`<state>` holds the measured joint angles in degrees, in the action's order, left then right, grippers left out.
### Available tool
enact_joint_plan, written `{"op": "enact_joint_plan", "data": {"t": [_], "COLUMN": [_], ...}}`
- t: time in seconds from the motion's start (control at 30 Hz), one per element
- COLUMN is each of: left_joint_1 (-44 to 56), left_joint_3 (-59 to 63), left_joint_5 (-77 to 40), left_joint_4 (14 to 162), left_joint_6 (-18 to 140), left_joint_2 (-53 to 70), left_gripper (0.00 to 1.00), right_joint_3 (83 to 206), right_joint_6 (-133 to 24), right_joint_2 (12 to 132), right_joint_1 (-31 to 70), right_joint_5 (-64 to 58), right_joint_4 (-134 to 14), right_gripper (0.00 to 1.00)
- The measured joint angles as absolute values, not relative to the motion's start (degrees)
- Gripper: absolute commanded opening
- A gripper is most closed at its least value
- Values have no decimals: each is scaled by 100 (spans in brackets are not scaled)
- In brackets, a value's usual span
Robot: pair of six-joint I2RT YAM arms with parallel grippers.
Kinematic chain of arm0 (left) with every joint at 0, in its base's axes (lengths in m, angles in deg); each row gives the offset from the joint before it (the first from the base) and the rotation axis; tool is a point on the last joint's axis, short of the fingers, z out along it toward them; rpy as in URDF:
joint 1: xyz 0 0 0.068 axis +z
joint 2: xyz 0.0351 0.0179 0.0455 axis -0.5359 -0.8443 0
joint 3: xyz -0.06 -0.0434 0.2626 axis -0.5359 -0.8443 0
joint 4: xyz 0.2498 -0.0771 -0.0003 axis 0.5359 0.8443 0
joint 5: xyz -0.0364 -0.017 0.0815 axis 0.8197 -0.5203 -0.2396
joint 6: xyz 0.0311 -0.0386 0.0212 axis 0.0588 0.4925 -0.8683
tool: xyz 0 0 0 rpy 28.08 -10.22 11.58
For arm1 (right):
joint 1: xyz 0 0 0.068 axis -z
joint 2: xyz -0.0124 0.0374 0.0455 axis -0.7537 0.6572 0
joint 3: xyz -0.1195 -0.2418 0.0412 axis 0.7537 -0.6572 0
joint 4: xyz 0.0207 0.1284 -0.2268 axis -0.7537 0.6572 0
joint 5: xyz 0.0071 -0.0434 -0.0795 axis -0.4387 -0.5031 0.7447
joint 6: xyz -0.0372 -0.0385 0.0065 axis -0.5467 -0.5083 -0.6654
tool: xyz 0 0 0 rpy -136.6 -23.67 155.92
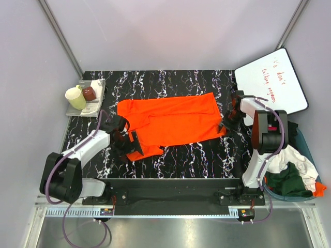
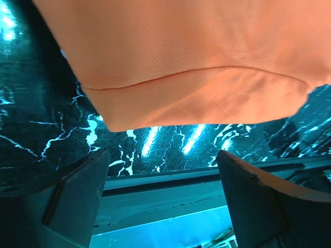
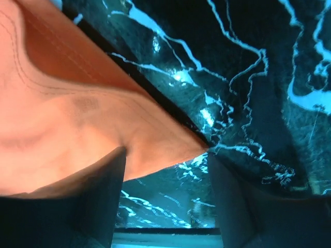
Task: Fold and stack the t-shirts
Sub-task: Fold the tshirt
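Observation:
A bright orange t-shirt (image 1: 170, 123) lies spread on the black marble table (image 1: 196, 160). My left gripper (image 1: 133, 146) is at its near left corner. In the left wrist view the left gripper (image 2: 163, 199) is open, and the shirt's folded edge (image 2: 196, 98) lies just beyond the fingertips, outside the gap. My right gripper (image 1: 226, 124) is at the shirt's right edge. In the right wrist view the right gripper (image 3: 165, 194) is open, with the shirt's corner (image 3: 155, 150) lying between the fingertips. A white shirt (image 1: 289, 157) and a dark green shirt (image 1: 287, 180) are heaped in a basket on the right.
A white board with red handwriting (image 1: 274, 82) leans at the back right. A tray (image 1: 95, 106) with a pale yellow mug (image 1: 76, 97) and a dark red object (image 1: 89, 93) stands at the back left. The blue basket (image 1: 309, 147) stands beside the right arm.

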<state>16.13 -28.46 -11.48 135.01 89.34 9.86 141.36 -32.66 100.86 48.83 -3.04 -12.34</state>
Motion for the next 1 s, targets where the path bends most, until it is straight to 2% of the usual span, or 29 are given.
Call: {"op": "enact_joint_plan", "data": {"t": [0.07, 0.17, 0.2, 0.27, 0.33, 0.37, 0.43, 0.47, 0.5, 0.77, 1.0], "left_joint_1": [1513, 1369, 1320, 1257, 1200, 1183, 1161, 1143, 1137, 1102, 1102], "left_joint_3": [-2846, -2846, -2846, -2846, -2846, -2829, -2827, -2827, -2820, -2411, -1513], "left_joint_5": [-1196, -1305, -1349, -1406, -1482, -1498, -1535, -1572, -1583, -1699, -1876], "left_joint_4": [13479, 13433, 13403, 13357, 13329, 13357, 13350, 13300, 13248, 13224, 13689], "left_joint_6": [8997, 9076, 9093, 9135, 9185, 9211, 9262, 9222, 9262, 9054, 8929], "left_joint_2": [873, 654, 549, 374, 195, 138, 99, 51, -8, -264, 366], "left_gripper": [89, 88, 88, 84, 71, 46, 14, 4, 0, 0, 0], "right_joint_3": [14109, 14070, 14070, 14070, 14070, 14070, 14070, 14072, 14077, 14129, 14383], "right_joint_6": [-3288, -3332, -3345, -3378, -3413, -3421, -3424, -3424, -3424, -3470, -3618], "right_joint_2": [10091, 10121, 10130, 10145, 10156, 10156, 10158, 10158, 10158, 9977, 9437], "right_joint_1": [4886, 4897, 4894, 4899, 4899, 4901, 4899, 4894, 4890, 4890, 4890], "right_joint_5": [-350, -430, -463, -551, -629, -669, -839, -918, -992, -1545, -1727], "right_joint_4": [-1300, -1359, -1361, -1378, -1400, -1407, -1466, -1494, -1514, -1542, -1424], "right_gripper": [19, 9, 1, 0, 0, 0, 0, 0, 0, 0, 0]}}
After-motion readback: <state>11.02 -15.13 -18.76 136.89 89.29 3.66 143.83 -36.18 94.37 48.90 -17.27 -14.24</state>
